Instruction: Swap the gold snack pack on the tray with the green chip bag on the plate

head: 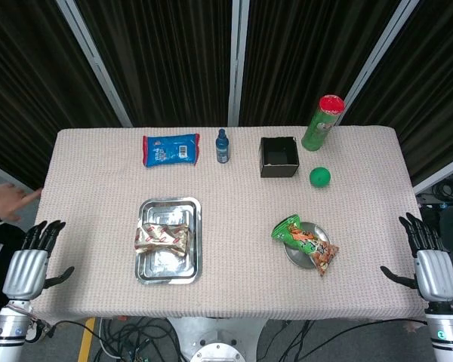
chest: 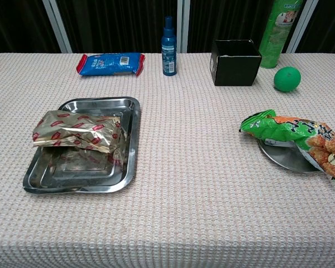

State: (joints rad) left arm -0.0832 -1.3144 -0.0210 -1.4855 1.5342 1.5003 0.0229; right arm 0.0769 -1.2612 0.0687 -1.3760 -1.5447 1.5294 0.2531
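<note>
The gold snack pack (head: pixel 163 237) (chest: pixel 78 131) lies across the steel tray (head: pixel 190 256) (chest: pixel 131 145) left of the table's middle. On the small metal plate (head: pixel 293 256) (chest: pixel 282 157) to the right rests the green chip bag (head: pixel 308 243) (chest: pixel 296 134), overhanging the plate's near right rim. My left hand (head: pixel 32 260) hangs beside the table's left edge, fingers spread, holding nothing. Off the right edge my right hand (head: pixel 429 260) is likewise spread and empty. Neither hand shows in the chest view.
Along the back stand a blue snack pack (head: pixel 171 149), a blue bottle (head: pixel 223 146), an open black box (head: pixel 278 156), a tall green can with a red lid (head: pixel 322 123) and a green ball (head: pixel 320 177). A person's hand (head: pixel 7 200) reaches in at far left.
</note>
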